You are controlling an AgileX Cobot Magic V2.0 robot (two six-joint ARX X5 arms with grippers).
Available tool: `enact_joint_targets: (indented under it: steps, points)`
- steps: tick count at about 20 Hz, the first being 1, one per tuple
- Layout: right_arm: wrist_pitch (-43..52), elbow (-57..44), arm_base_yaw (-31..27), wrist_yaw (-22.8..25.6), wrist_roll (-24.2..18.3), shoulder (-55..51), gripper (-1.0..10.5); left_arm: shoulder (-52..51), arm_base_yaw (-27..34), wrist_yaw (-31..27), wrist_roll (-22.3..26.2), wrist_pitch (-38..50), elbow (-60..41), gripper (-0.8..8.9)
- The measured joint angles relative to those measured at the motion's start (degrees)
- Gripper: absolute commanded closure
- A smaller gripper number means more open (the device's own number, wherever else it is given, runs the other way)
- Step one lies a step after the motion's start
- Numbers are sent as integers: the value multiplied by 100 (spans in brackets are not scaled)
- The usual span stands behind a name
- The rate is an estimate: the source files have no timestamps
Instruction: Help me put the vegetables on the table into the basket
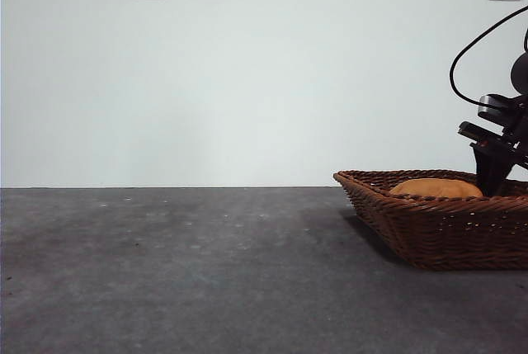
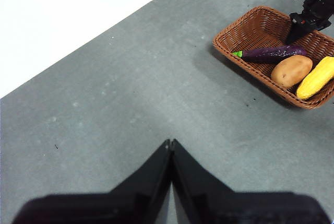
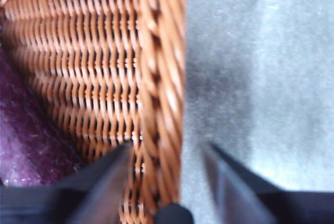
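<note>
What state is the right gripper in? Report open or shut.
Open. In the right wrist view the right gripper shows its jaws spread, straddling the basket rim beside the eggplant.

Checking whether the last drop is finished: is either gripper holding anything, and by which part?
Nothing is held. The right gripper is open, straddling the basket rim; the left gripper is shut on nothing.

basket [image 1: 437, 238] (right end) cut off

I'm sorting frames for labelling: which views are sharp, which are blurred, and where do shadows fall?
Right wrist view: slightly soft close-up of the brown woven wicker basket rim, right gripper open astride it. Left wrist view: sharp, a soft shadow on the dark grey table beside the basket, left gripper shut. Front view: clear, evenly lit.
</note>
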Motion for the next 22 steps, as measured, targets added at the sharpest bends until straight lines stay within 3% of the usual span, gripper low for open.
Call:
enact_joint_targets:
  steps: [4, 8, 10, 14, 19, 22]
  points:
    - [-168, 0, -90, 48, 57, -400, 594, -2, 0, 0, 0, 0, 0, 820]
    - [-1115, 87, -245, 96, 63, -2369, 604, -2, 0, 0, 0, 0, 0, 820]
    - [-1871, 87, -184, -291, 48, -3294, 609, -2, 0, 50, 0, 0, 0, 820]
    - [-2911, 87, 92, -426, -103, -4708, 792, -2, 0, 160, 0, -4, 0, 820]
    - [-3823, 87, 225, -431, -380, -5630, 961, -2, 0, 160, 0, -7, 0, 819]
    - [-3832, 87, 227, -426, -533, -5864, 958, -2, 0, 160, 0, -7, 0, 819]
